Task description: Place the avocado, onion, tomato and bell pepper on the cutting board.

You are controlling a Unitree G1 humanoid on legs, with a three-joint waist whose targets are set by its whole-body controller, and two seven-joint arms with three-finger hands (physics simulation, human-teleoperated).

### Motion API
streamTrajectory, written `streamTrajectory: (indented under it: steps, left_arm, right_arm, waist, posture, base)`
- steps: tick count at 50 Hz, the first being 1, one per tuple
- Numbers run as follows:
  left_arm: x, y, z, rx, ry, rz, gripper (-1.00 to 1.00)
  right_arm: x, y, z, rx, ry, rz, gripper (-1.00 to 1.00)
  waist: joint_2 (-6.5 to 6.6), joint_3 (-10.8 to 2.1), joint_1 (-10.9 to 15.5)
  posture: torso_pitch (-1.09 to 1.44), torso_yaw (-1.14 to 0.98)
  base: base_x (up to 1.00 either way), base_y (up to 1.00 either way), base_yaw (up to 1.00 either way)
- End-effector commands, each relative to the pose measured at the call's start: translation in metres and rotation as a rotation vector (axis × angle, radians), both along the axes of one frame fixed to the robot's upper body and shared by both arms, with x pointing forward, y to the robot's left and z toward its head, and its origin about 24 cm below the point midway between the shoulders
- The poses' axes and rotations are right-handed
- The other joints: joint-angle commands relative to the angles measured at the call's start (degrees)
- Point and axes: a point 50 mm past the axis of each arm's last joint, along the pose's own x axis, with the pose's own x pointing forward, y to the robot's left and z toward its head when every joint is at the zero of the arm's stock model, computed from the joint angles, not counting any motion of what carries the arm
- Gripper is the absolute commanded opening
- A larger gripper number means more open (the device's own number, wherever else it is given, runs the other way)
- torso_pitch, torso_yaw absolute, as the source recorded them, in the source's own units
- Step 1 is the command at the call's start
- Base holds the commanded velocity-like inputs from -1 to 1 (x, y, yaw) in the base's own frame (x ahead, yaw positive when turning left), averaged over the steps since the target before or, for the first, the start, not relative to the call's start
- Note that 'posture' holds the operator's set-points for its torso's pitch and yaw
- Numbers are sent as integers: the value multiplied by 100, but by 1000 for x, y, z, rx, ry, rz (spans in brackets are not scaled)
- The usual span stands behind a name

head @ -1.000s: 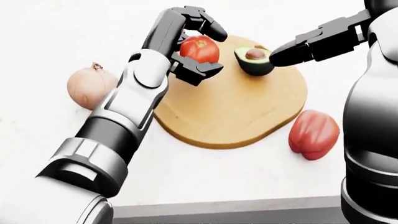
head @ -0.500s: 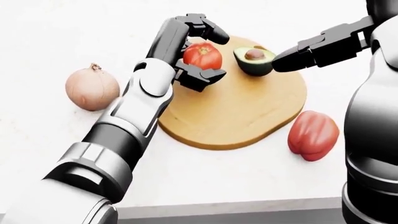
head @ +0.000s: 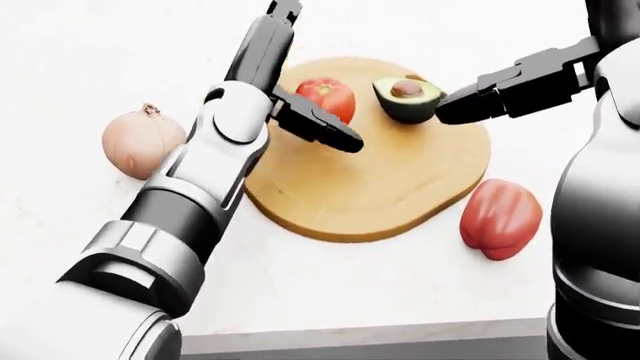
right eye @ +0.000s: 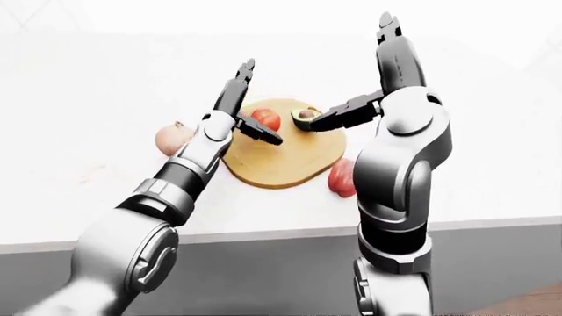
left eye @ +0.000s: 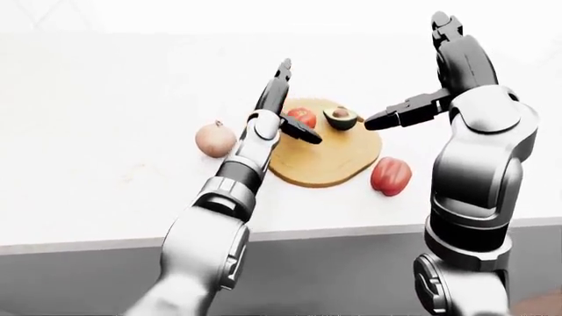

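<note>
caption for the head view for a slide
Left robot hand open beside the tomato on the cutting board, avocado alongside.

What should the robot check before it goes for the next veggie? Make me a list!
1. Tomato on the cutting board: ok, it sits near the board's top-left edge in the head view.
2. Avocado on the board: ok, near the top edge.
3. Left hand let go of the tomato: ok, fingers spread open beside it.
4. Right hand free: ok, open, one finger tip close against the avocado; whether it touches, cannot tell.
5. Onion on the board: not ok, on the counter left of the board.
6. Bell pepper on the board: not ok, on the counter right of the board.
</note>
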Motion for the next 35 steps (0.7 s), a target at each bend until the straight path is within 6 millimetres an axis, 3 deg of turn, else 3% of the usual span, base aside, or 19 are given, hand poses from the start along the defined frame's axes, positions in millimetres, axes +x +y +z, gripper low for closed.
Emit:
streamTrajectory:
  steps: [1, 8, 13, 26, 35]
  left_arm:
    - [2, 3, 47, -48, -145, 0, 100]
    - [3, 30, 79, -72, -221, 47, 100]
    - [-7, 59, 97, -63, -269, 104, 100]
    - [-70, 120, 96, -24, -302, 234, 100]
    - [-92, 143, 93, -4, -310, 299, 100]
  right_arm:
    - [-7, -1, 12, -16, -73, -12, 100]
    - [-15, -4, 3, -12, -68, -23, 100]
    - [-32, -8, -1, -14, -67, -40, 100]
    - [-66, -11, -29, 19, -47, -60, 100]
    - [-70, -9, -47, 53, -28, -59, 100]
  waist:
    - [-17, -191, 4]
    - [15, -170, -4]
    - [53, -156, -14]
    - [145, -111, -48]
    - [181, -129, -44]
  posture:
    - [0, 0]
    - [0, 0]
    - [0, 0]
    - [0, 0]
    - [0, 0]
  base:
    - [0, 0, 0]
    - [0, 0, 0]
    - [0, 0, 0]
    - [0, 0, 0]
    - [0, 0, 0]
